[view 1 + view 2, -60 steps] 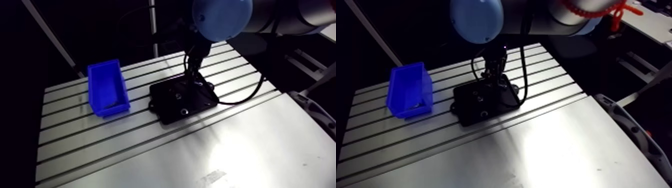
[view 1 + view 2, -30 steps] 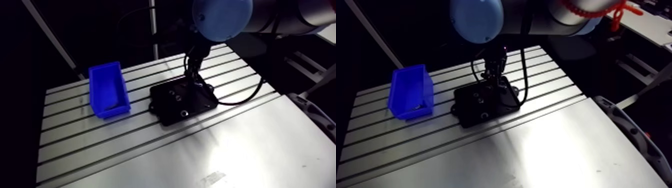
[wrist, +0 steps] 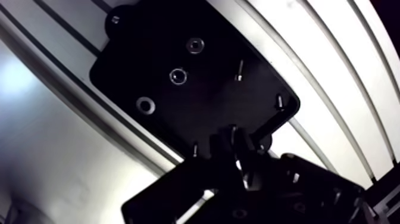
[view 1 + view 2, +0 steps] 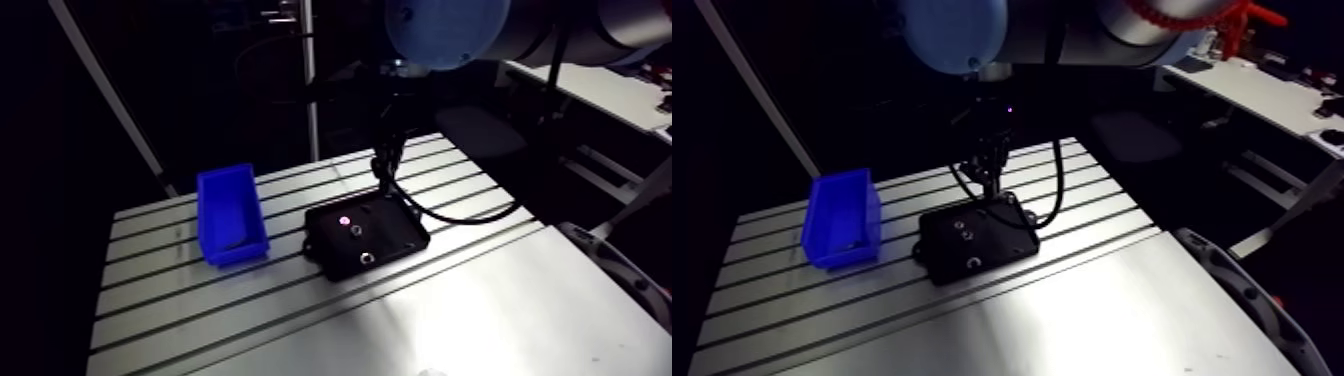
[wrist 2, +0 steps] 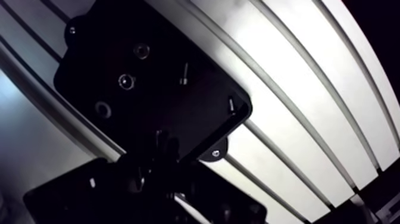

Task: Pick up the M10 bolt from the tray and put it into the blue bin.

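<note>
Wrist view: gripper [image 3: 232, 142] is being held over an edge of the tray [image 3: 137, 59]; grip state cannot be told. The blue bin [image 4: 225, 200] is not being seen in this view.

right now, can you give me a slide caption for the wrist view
End effector over one edge of a black tray holding ring-shaped parts and small bolts, on the slotted aluminium table.
</note>
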### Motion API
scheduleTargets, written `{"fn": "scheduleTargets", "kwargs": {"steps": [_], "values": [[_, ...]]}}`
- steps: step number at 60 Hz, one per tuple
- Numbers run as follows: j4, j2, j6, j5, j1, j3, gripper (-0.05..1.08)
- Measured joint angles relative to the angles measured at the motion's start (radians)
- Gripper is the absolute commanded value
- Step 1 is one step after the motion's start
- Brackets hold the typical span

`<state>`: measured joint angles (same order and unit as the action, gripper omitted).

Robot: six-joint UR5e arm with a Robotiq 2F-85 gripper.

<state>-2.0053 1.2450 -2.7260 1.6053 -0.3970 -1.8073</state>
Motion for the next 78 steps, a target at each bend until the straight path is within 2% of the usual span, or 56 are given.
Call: {"fn": "scheduleTargets", "kwargs": {"steps": [18, 38, 61, 78], "values": [[0.073, 0.067, -0.141, -0.014, 0.061, 0.038, 1.05], [0.112, 0.079, -0.355, -0.054, 0.154, 0.1, 1.05], [0.121, 0.029, -0.447, -0.096, 0.273, 0.187, 1.05], [0.122, -0.042, -0.438, -0.105, 0.33, 0.253, 1.05]]}}
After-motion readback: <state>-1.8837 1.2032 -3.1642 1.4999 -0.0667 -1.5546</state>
